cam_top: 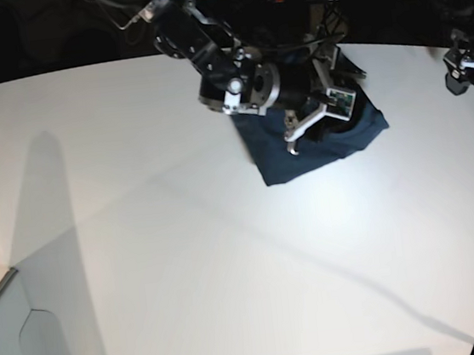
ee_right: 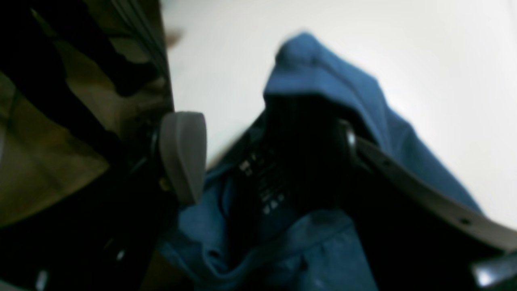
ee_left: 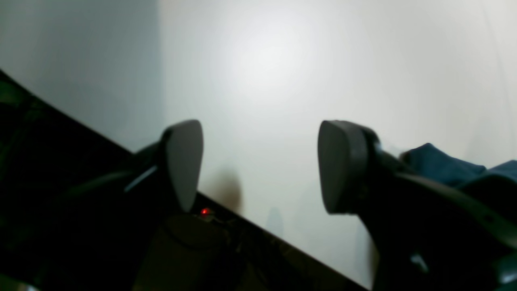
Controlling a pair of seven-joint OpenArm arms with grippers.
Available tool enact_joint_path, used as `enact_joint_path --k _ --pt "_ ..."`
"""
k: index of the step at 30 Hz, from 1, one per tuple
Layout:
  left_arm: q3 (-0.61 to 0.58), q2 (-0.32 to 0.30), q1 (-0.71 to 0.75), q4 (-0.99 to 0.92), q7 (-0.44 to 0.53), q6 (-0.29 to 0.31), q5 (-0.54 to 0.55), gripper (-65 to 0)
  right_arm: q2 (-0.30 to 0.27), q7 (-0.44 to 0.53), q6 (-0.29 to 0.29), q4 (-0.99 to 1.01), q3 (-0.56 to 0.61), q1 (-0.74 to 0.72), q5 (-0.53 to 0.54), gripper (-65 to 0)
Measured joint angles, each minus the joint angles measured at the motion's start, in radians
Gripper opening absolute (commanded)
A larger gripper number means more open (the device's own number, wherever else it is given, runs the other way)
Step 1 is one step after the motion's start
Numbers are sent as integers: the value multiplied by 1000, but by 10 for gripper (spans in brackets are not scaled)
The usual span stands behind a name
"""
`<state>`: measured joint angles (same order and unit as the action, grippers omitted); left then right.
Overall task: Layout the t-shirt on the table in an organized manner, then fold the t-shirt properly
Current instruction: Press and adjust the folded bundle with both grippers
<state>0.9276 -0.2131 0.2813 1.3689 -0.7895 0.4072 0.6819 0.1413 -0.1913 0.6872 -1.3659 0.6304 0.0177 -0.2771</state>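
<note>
Our right gripper point(ee_right: 258, 161) hangs over the crumpled shirt with its jaws spread wide. One grey pad point(ee_right: 183, 155) shows clear on the left, while the other finger is buried under a raised fold of cloth; nothing is pinched between them. Our left gripper point(ee_left: 260, 165) also stands wide apart, both grey pads point(ee_left: 185, 161) in plain sight, with only bare tabletop between them.

Now the scene, biggest first. The white table point(cam_top: 186, 260) fills the base view, curved along its far edge, with long arm shadows running across it. A pale grey box corner point(cam_top: 16, 340) sits at the near left of that view. The right arm point(cam_top: 224, 67) reaches down from the dark far edge onto the shirt.

The dark blue t-shirt point(cam_top: 319, 147) lies in a bunched heap on the far side of the table, right under our right gripper. In the right wrist view we see its neck area gaping open, the pale printed label point(ee_right: 262, 182) blurred but visible inside. In the left wrist view a bit of blue cloth peeks out beyond the right-hand finger. A small red light point(ee_left: 205, 211) glows by the table edge.
</note>
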Motion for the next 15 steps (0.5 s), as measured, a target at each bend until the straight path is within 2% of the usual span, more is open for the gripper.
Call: enact_joint_path --k 4,8,12,15 --pt "0 -1 -2 0 0 0 0 -218 0 0 0 -78 -16 18 0 -240" --pt "-2 0 -5 0 0 0 0 -218 -31 5 0 -163 -52 63 6 -240" --pt "-2 6 -13 0 0 0 0 -218 -39 5 -1 -156 -105 69 4 -239" --pt "-3 8 -13 0 0 0 0 -218 -29 0 0 -96 -104 42 4 -237"
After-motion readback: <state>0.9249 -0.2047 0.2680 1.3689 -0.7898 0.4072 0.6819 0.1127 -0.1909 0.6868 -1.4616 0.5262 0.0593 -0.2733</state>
